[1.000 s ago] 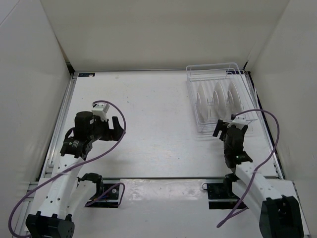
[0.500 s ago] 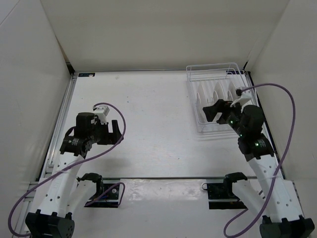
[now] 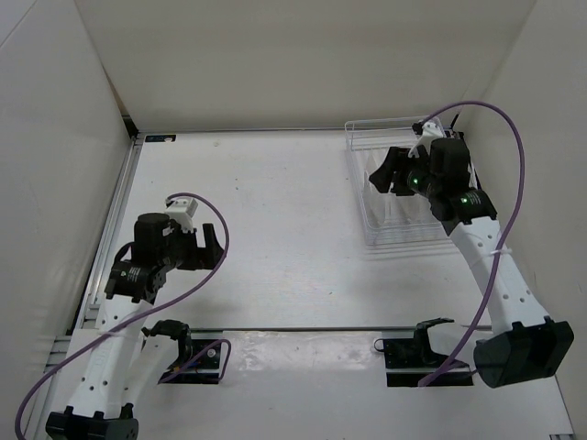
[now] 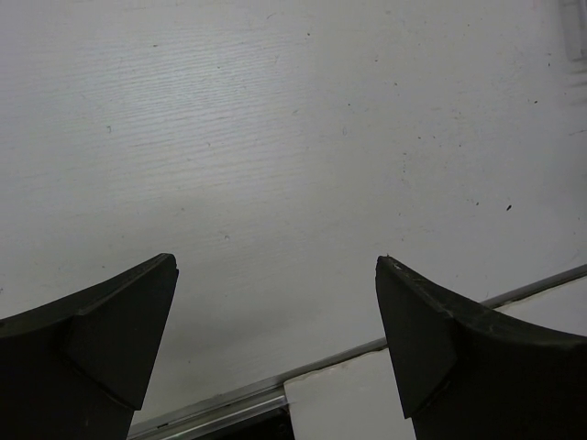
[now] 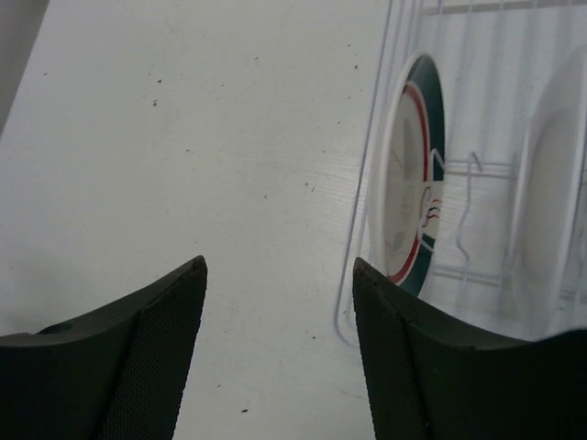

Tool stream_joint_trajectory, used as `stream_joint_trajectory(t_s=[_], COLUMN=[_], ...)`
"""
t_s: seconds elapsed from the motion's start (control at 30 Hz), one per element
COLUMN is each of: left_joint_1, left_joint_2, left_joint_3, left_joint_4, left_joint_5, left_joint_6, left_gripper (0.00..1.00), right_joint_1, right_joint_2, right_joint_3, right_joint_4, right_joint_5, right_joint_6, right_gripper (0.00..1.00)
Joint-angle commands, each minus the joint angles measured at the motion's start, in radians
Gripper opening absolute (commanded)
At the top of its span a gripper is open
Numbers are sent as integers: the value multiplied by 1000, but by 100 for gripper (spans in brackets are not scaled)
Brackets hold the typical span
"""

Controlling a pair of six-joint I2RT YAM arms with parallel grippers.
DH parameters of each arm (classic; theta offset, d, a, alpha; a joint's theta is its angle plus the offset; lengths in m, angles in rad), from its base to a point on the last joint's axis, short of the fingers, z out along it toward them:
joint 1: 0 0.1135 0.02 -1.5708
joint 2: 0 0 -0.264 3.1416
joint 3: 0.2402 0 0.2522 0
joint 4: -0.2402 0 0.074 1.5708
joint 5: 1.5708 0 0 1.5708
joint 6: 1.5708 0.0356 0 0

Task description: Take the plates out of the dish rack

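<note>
The dish rack [image 3: 396,124], a white wire basket, stands at the table's far right. My right gripper [image 3: 385,174] hovers over its left side, open and empty. In the right wrist view the gripper [image 5: 278,266] hangs over bare table just left of the rack's wire wall [image 5: 362,229]. Behind that wall a plate with a green outer ring and red inner ring [image 5: 413,174] stands upright between prongs. A plain white plate [image 5: 550,183] stands to its right. My left gripper [image 3: 213,249] is open and empty, well above the table's near left; it also shows in the left wrist view [image 4: 275,261].
White walls enclose the table on three sides, and the right wall is close behind the rack. A metal rail [image 4: 367,353] runs along the table's front edge below the left gripper. The right arm's purple cable [image 3: 514,147] loops above the rack.
My right arm has risen from in front of the rack and swung forward over the rack's left side. My left arm has drawn back slightly toward its base.
</note>
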Motion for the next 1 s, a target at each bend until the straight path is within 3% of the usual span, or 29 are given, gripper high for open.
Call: stream_joint_trajectory(t_s=[0.0,0.13,0.57,0.77,0.97], left_joint_1=[4,6,4,6,4], left_joint_2=[8,23,12,22,23], left_joint_3=[0,1,-13,-6,-6], left_joint_4=[-2,-5,1,-4,-1], left_joint_5=[-3,-5,-57,-55,-61], left_joint_6=[-7,-5,-24,-21,-21], left_gripper=[100,100,100,100,100], right_joint_1=[1,1,1,1,-2], right_joint_2=[54,158,373,477,524], right_joint_3=[101,184,270,353,383], right_joint_4=[-34,-79,-36,-58,-62], right_joint_5=[80,101,158,144,141], right_joint_6=[-59,-82,-112,-110,-104], right_gripper=[64,52,50,39,21])
